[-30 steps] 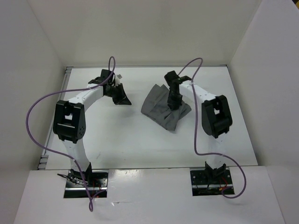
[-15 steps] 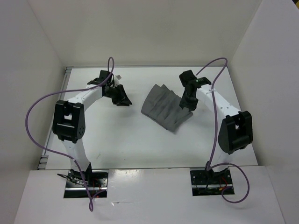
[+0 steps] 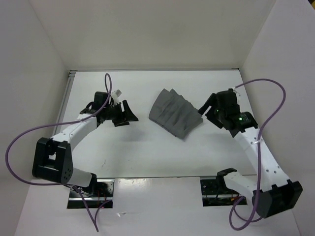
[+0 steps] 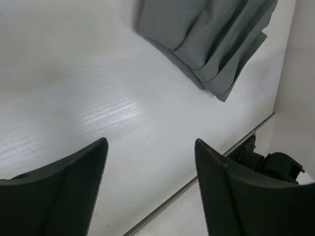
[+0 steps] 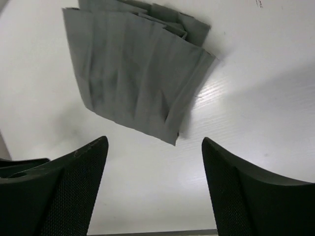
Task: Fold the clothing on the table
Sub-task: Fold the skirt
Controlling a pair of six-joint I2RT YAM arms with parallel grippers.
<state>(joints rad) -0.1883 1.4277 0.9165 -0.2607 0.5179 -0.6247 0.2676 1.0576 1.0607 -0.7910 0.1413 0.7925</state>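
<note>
Although the clothing (image 3: 174, 114) already lies in a compact, layered wedge, it reads as light, limp cloth that will sag wherever it is not supported. It sits flat on the table (image 3: 142, 152) in the far-middle area, a little right of centre, between the two arms. Its pleats run crosswise. Stepped layer edges show along its far side, while its narrower end points toward the near edge.

The left gripper (image 3: 129, 117) hovers to the garment's left with bare table between them, its jaws spread wide and nothing in them. The right gripper (image 3: 203, 112) sits just beside the garment's right edge, apart from the cloth, jaws spread wide too and likewise empty.

The stacked layers will probably slide over one another if only the top sheet is caught. The pleats may fan out once lifted. Any further hold looks best taken at a corner or along the layered far edge, pinching the whole thickness and using both sides so the cloth stays taut rather than drooping in the middle. From these views the number of layers is hard to count, so it may already be as folded as the task needs.
</note>
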